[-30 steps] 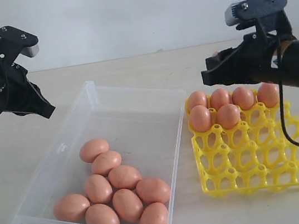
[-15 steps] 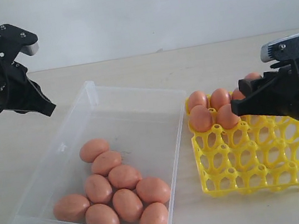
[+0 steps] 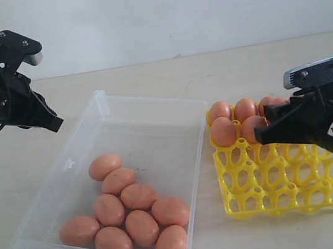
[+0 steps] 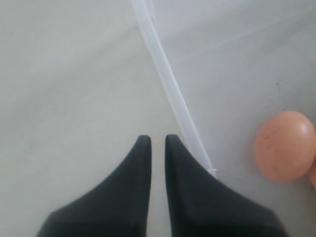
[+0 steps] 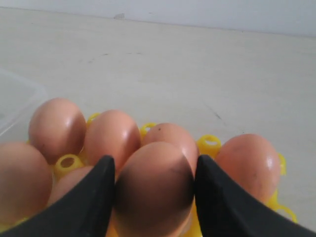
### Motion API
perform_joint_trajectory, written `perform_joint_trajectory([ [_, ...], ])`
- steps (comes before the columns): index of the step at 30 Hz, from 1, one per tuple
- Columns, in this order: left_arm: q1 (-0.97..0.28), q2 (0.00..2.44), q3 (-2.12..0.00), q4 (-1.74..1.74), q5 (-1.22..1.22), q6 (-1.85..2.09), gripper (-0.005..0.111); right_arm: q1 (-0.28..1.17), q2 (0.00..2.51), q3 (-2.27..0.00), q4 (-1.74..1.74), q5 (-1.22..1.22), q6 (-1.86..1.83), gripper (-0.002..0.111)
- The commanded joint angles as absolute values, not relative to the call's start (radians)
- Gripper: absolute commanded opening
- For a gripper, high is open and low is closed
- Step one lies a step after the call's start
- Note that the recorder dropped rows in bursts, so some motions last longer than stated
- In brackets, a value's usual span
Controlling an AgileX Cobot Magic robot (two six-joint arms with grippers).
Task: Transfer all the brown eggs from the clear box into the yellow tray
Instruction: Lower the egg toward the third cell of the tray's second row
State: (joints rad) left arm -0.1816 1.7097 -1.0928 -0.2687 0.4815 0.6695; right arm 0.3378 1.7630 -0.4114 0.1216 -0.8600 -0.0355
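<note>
Nine brown eggs point(image 3: 138, 197) in the clear box point(image 3: 147, 118), seven at the yellow tray point(image 3: 289, 187)

Smooth, oval, orange-brown: nine cluster at the box's near end. The lattice tray on the surface point(image 3: 147, 77) carries six in its two far rows. The right fingers point(image 5: 84, 202) clasp a seventh egg point(image 5: 155, 187) there. The left fingers point(image 4: 123, 197), nearly touching and empty, hover outside the box's left wall.

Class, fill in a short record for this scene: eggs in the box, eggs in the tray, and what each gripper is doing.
Clear box: nine brown eggs
Yellow tray: six seated eggs, back two rows
Left gripper: shut, empty, outside the box
Right gripper: closed on a seventh egg over the tray
</note>
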Motion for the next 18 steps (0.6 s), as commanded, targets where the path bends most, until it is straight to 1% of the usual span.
perform_joint_trajectory([
  [1, -0.18, 1.702, -1.089, -0.28, 0.464, 0.671, 0.008, 0.328, 1.791, -0.408, 0.122, -0.902, -0.035, 0.0],
  [18, -0.18, 1.702, -1.089, -0.28, 0.468, 0.671, 0.008, 0.328, 1.815, -0.408, 0.119, -0.904, -0.035, 0.0],
])
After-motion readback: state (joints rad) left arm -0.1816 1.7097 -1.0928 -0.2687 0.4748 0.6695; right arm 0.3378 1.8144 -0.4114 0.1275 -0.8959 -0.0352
